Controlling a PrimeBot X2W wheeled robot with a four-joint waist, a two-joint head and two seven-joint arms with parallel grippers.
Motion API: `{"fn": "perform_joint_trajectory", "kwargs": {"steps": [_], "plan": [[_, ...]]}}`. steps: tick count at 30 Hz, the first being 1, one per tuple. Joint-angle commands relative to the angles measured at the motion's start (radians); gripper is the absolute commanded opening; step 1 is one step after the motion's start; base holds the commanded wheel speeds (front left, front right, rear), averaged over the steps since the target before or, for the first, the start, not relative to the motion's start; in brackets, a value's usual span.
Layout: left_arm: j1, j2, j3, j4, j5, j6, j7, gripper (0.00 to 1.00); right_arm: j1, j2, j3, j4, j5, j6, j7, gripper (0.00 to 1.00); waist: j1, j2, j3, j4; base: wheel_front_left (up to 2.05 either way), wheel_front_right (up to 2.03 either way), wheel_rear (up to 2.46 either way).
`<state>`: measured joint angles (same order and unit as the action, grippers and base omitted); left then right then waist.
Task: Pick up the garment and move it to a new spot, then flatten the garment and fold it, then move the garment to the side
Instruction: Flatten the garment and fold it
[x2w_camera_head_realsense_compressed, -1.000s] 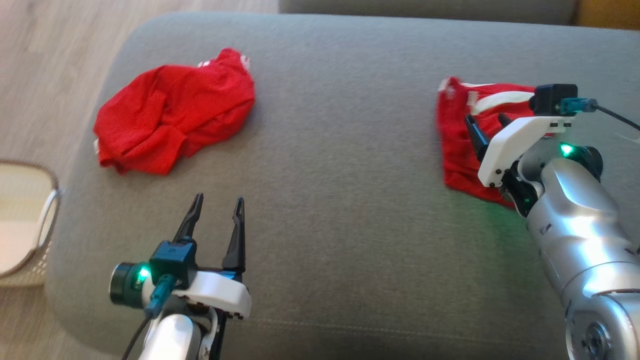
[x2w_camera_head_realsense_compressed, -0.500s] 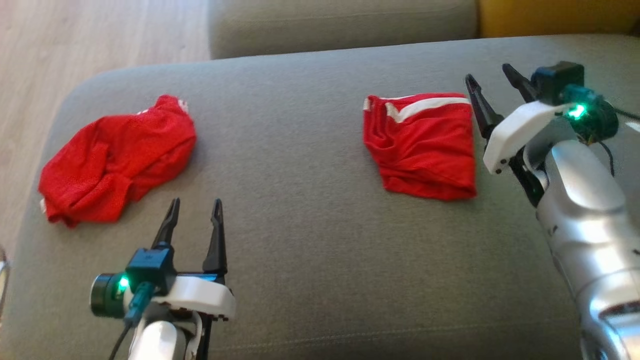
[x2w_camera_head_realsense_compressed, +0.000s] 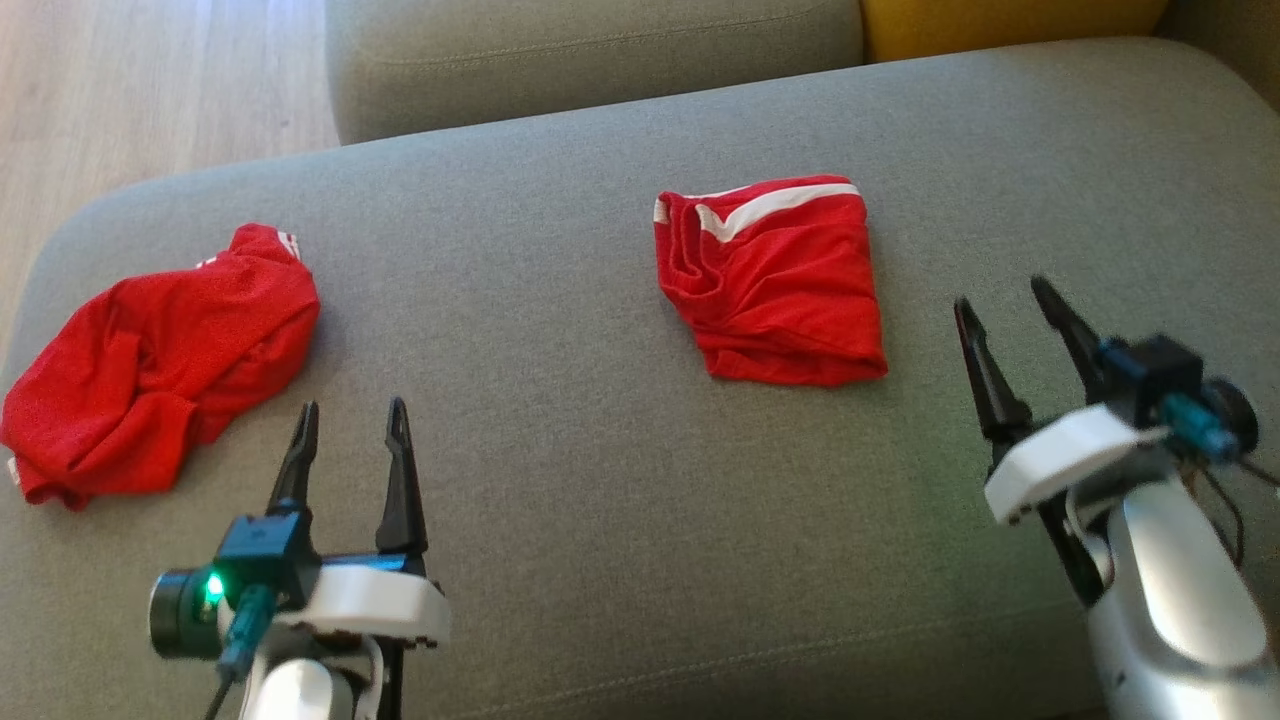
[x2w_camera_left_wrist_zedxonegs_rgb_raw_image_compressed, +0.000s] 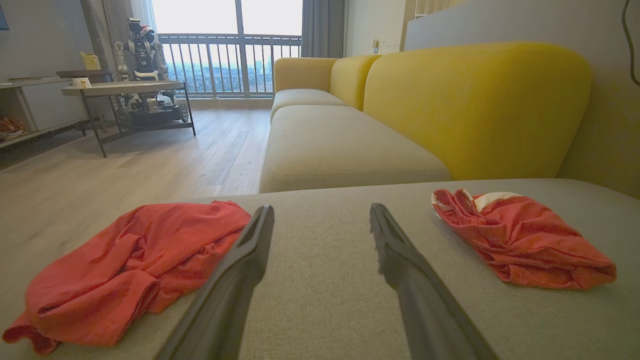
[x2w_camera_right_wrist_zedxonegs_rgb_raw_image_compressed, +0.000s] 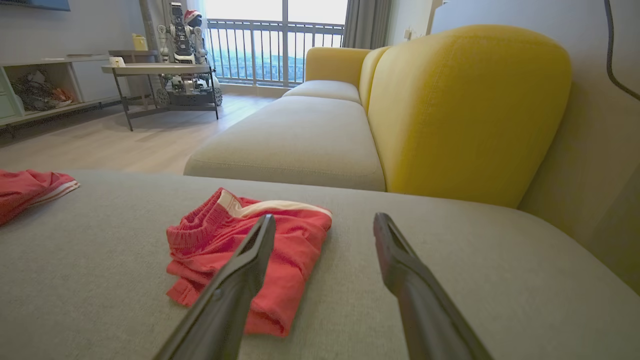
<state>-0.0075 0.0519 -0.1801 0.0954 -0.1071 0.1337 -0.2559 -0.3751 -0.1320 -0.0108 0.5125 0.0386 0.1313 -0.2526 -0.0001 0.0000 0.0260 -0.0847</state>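
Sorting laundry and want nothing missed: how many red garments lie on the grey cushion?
2. The crumpled red garment lies at the left end of the cushion; the folded red garment, white-striped, lies right of its middle. More may lie out of frame.

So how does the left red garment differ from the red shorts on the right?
The left garment lies crumpled in a loose heap; the shorts are folded flat. The left garment spreads wider; the shorts are compact, with a bold white stripe. Both are red and rest on the grey cushion.
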Motion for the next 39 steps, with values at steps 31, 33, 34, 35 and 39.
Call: {"fn": "perform_joint_trajectory", "kwargs": {"steps": [31,33,34,35,39], "plan": [[-0.116,-0.002,-0.113,0.002,-0.003,0.006,-0.006,1.00,-0.350,-0.140,0.026,0.307,0.046,-0.001,0.057,0.00,0.0001,0.0000,0.222,0.310,0.00,0.00,0.00],[-0.123,-0.002,-0.121,0.001,-0.006,0.009,-0.006,1.00,-0.379,-0.146,0.037,0.370,0.043,-0.001,0.063,0.00,0.0001,0.0000,0.236,0.324,0.00,0.00,0.00],[-0.126,-0.002,-0.123,0.001,-0.006,0.011,-0.006,1.00,-0.390,-0.147,0.044,0.404,0.039,-0.001,0.072,0.00,0.0001,0.0000,0.241,0.329,0.00,0.00,0.00],[-0.129,-0.002,-0.125,0.001,-0.008,0.013,-0.006,1.00,-0.399,-0.145,0.052,0.438,0.038,-0.001,0.082,0.00,0.0001,0.0000,0.245,0.332,0.00,0.00,0.00],[-0.137,-0.002,-0.131,0.006,-0.011,0.019,-0.006,1.00,-0.416,-0.126,0.089,0.540,0.051,-0.001,0.097,0.00,0.0001,0.0000,0.250,0.334,0.00,0.00,0.00]]}}
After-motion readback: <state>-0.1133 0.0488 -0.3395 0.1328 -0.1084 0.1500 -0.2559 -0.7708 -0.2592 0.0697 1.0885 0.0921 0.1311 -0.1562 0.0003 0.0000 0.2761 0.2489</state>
